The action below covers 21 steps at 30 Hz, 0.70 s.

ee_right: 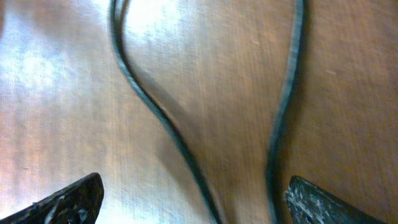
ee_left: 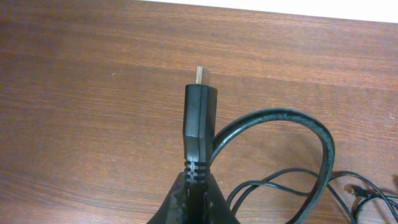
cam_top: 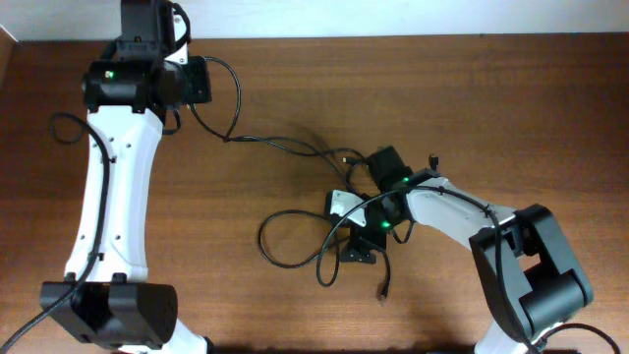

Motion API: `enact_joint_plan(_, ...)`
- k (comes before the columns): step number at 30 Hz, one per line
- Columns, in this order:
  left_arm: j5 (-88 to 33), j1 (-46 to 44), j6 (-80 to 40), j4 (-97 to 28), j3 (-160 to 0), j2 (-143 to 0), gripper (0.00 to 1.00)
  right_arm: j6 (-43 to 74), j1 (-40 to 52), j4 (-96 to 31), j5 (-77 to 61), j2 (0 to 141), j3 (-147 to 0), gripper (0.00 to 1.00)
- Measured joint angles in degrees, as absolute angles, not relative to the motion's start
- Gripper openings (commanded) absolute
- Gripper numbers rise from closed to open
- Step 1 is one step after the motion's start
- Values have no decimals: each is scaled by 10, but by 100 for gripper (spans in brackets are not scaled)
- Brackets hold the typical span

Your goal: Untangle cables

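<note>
**A:** quick q, where's everything sitting on the worktop [cam_top: 472, 108]?

**B:** cables [cam_top: 324, 236] are bunched about mid-worktop. One strand runs off toward the far left, and its plug [ee_left: 200, 118] sits clamped in the left pincer [cam_top: 208, 81], poking out past the tips.

**A:** and the right pincer?

**B:** right pincer [cam_top: 359, 234] is directly over the bunch, tips wide apart, with two strands lying on the worktop between them. A loop spreads out to its left, and a loose end trails toward the near edge.

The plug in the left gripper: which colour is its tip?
The tip is silver; the left wrist view shows it best.
</note>
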State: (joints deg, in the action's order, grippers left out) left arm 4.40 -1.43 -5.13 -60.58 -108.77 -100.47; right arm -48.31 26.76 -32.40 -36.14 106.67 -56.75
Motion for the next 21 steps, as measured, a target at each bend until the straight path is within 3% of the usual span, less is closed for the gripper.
enact_joint_plan(14, 31, -14, -41, -604, -1088, -1005, 0, -362, 304, -334, -292, 1054, -572, 99)
enact_joint_plan(16, 31, -14, -41, -604, -1088, -1005, 0, -361, 304, -344, -231, 1048, -575, 99)
enact_joint_plan(19, 31, -14, -41, -604, -1088, -1005, 0, -336, 303, -366, -36, 1044, -580, 99)
enact_joint_plan(21, 31, -14, -41, -604, -1088, -1005, 0, -317, 304, -374, -22, 1044, -582, 99)
